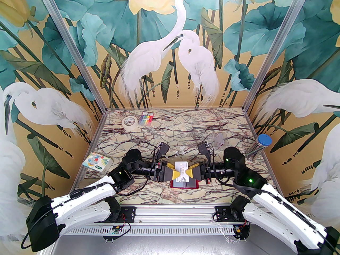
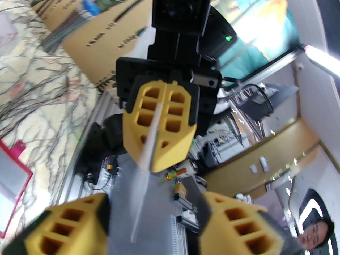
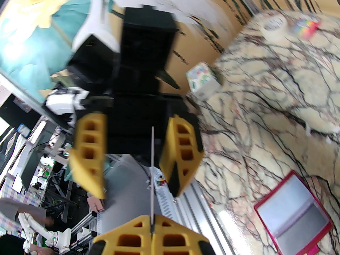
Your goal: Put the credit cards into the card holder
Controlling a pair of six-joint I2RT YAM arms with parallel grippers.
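Left gripper (image 2: 152, 222) fingers sit lowest in its own wrist cam, spread wide. A pale VIP card (image 2: 144, 169) runs edge-on thru the gap between them, touching neither as far as I can tell. Same cam, toward 12: right gripper (image 2: 159, 121), fingers pressed together, pinching the card's far end. Right wrist cam agrees: the card is a thin line running to 12 between the left's parted fingers.

Top cam adds the card's face, lettering up, w/ both grippers nose to nose above the open red card holder (image 1: 184, 187). It lies at the table's 6, grey rectangles showing inside.

Table (image 1: 186, 126) is veined marble print. Tape roll (image 1: 130, 123) and rainbow-striped packet (image 1: 148, 118) at 11, clear case (image 1: 219, 140) at 1, blue-capped tube (image 1: 261, 143) at 2, colourful packet (image 1: 97, 161) at 9. Walls: egret-and-lotus mural (image 1: 170, 49).
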